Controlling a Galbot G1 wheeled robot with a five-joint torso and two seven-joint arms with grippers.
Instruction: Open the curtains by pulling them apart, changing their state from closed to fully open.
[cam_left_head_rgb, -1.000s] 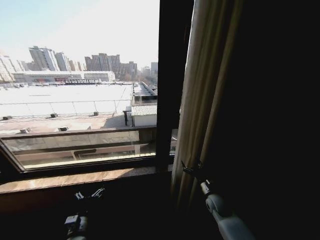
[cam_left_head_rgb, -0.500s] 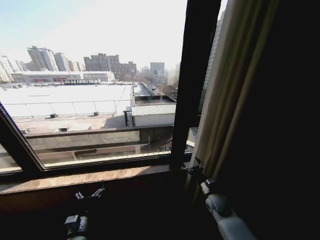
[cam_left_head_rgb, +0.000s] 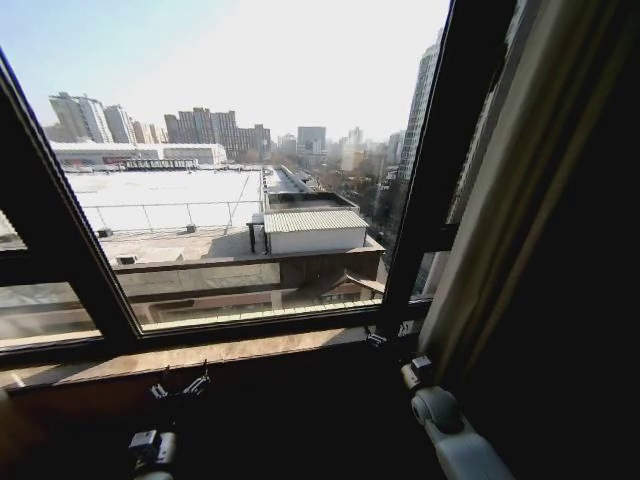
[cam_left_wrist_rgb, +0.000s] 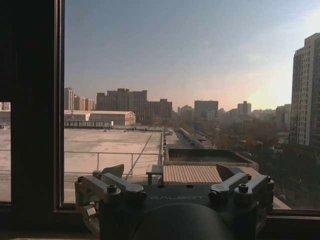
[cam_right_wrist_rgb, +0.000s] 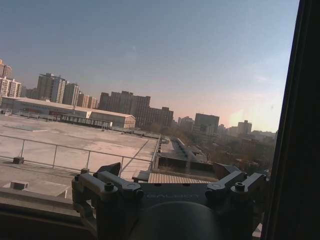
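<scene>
The curtains hang as a bunched cream pleated band at the right of the window, running down to the sill. In the head view my right gripper sits low by the sill, just left of the curtain's lower edge and apart from it. The right wrist view shows the right gripper open, with nothing between its fingers and only city rooftops beyond. My left gripper is held low under the sill at the left. The left wrist view shows the left gripper open and holding nothing, facing the glass.
Black shadow covers the far right. A dark window post stands beside the curtain and a slanted frame bar crosses the left. The brown sill runs along below the glass.
The whole head picture has shifted: window post and curtain slid rightward and a left frame bar came into view. Both grippers keep their places in the picture; the right one no longer overlaps the curtain.
</scene>
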